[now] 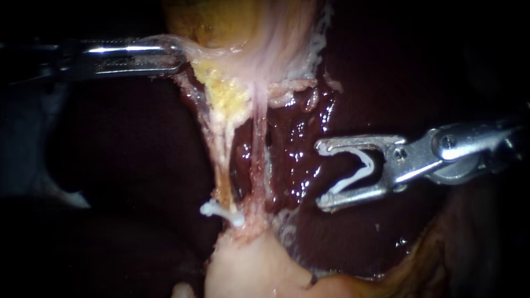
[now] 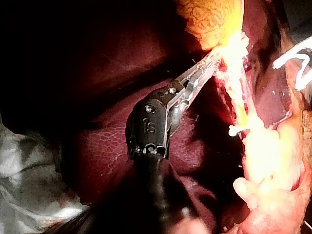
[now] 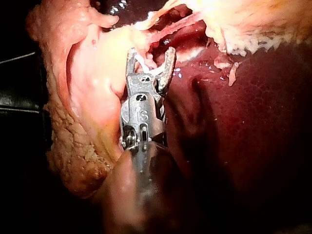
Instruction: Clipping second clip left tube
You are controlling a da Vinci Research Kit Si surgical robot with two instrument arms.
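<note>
Two thin tubes run down from the gallbladder (image 1: 248, 33). The left tube (image 1: 223, 149) carries one white clip (image 1: 221, 211) near its lower end; that clip (image 2: 238, 130) also shows in the left wrist view. The right tube (image 1: 258, 149) is bare. My left instrument (image 1: 171, 55) is shut on gallbladder tissue at the upper left and holds it taut (image 2: 209, 66). My right instrument (image 1: 321, 175) stands right of both tubes, apart from them, its jaws wide with an open white clip (image 1: 356, 171) seated between them (image 3: 150, 56).
Dark red liver (image 1: 386, 83) lies behind and to the right of the tubes. Pale fatty tissue (image 1: 248, 270) bulges below the clipped end. Yellowish fat (image 3: 73, 146) lies beside my right instrument's shaft. White gauze (image 2: 29, 180) sits beside my left instrument's shaft.
</note>
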